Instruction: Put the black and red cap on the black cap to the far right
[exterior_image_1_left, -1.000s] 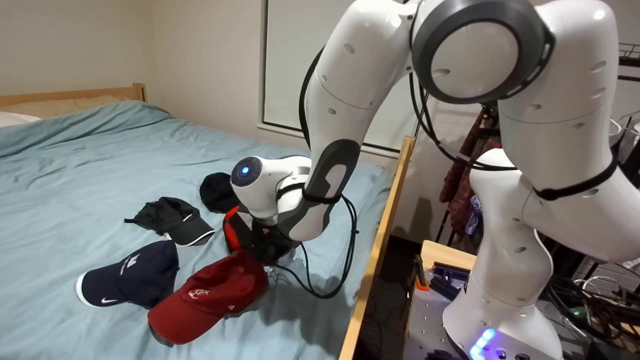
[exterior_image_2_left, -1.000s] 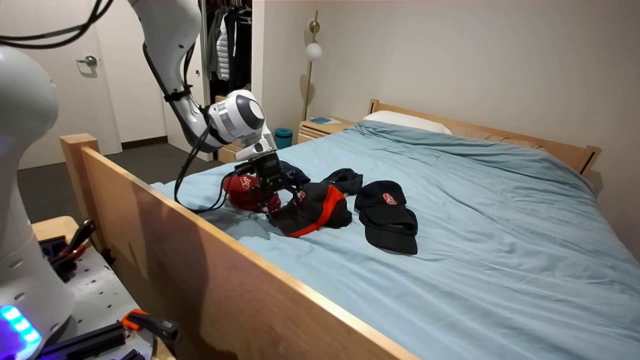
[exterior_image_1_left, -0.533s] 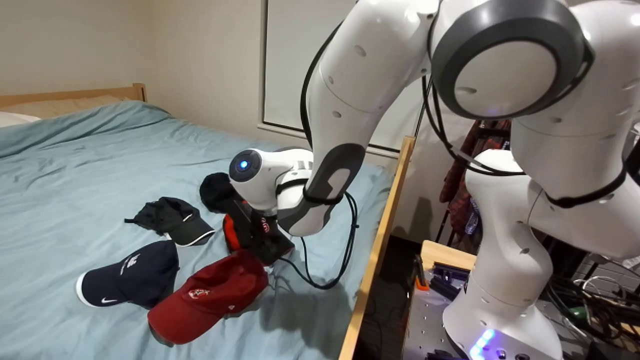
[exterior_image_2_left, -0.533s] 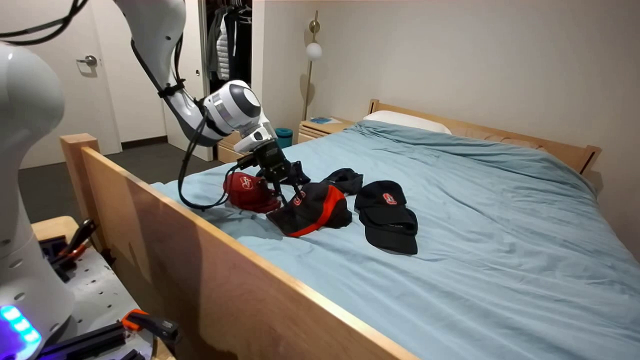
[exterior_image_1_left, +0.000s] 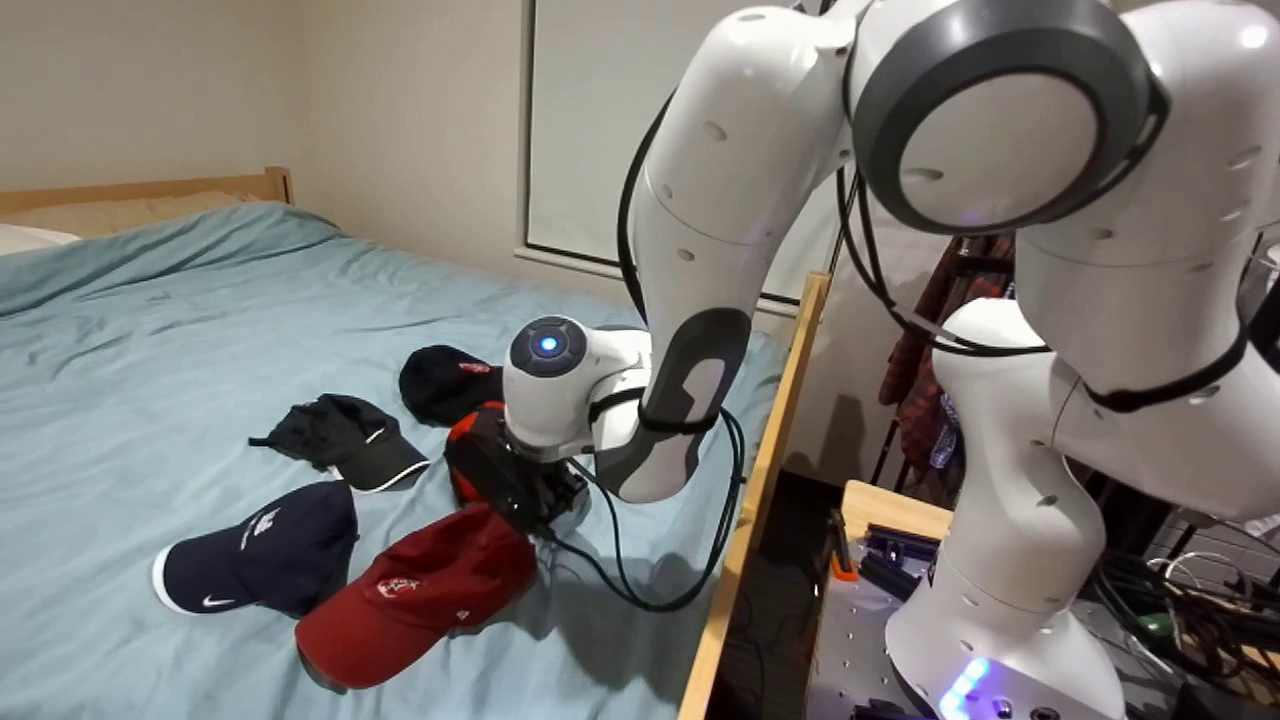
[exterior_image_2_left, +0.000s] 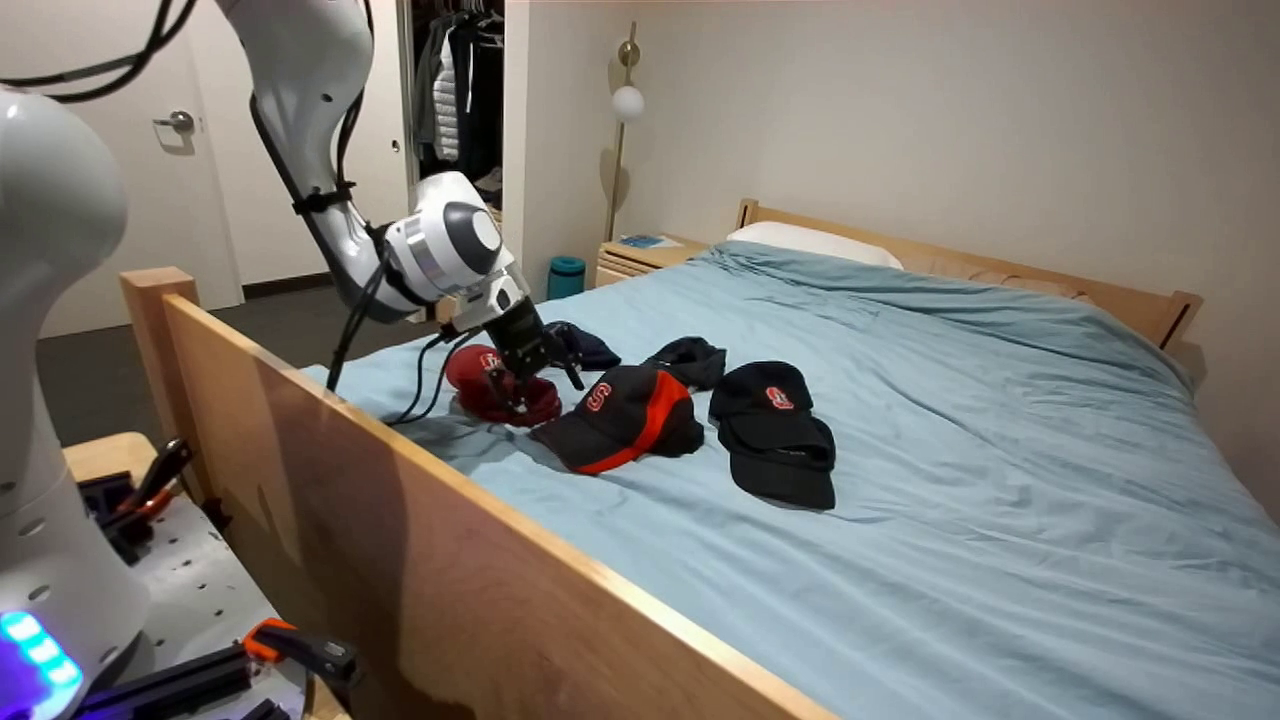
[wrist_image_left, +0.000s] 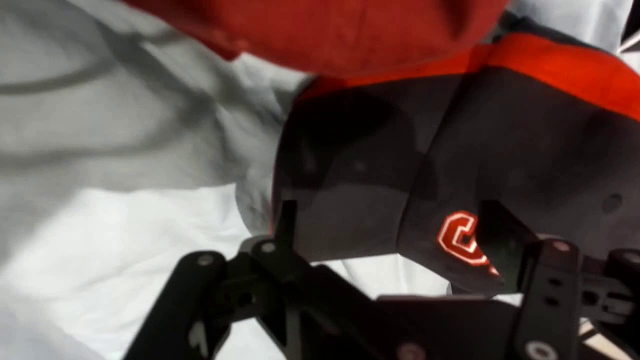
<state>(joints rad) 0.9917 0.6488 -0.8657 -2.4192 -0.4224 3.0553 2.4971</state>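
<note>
The black and red cap (exterior_image_2_left: 612, 425) lies on the bed with its red stripe and S logo showing. In an exterior view, the arm hides much of it, leaving a red part (exterior_image_1_left: 462, 470). It fills the right of the wrist view (wrist_image_left: 350, 155). The black cap (exterior_image_2_left: 750, 385) lies beyond it and also shows in an exterior view (exterior_image_1_left: 435, 385). It bears a small red logo, and two brims show, one below the other. My gripper (exterior_image_2_left: 546, 390) is open, with its fingers near the brim side of the black and red cap, beside the dark-red cap. The fingers (wrist_image_left: 387, 212) hold nothing.
A dark-red cap (exterior_image_1_left: 430, 590) touches or nearly touches the black and red cap and shows close in the wrist view (wrist_image_left: 345, 30). A navy cap (exterior_image_1_left: 265, 550) and a smaller black cap with a white edge (exterior_image_1_left: 345, 435) lie nearby. A wooden footboard (exterior_image_2_left: 450, 560) borders the bed.
My gripper has moved off the black and red cap's crown, back toward the footboard and the dark-red cap, rising and then lowering. The S logo is uncovered. The caps have not visibly moved.
</note>
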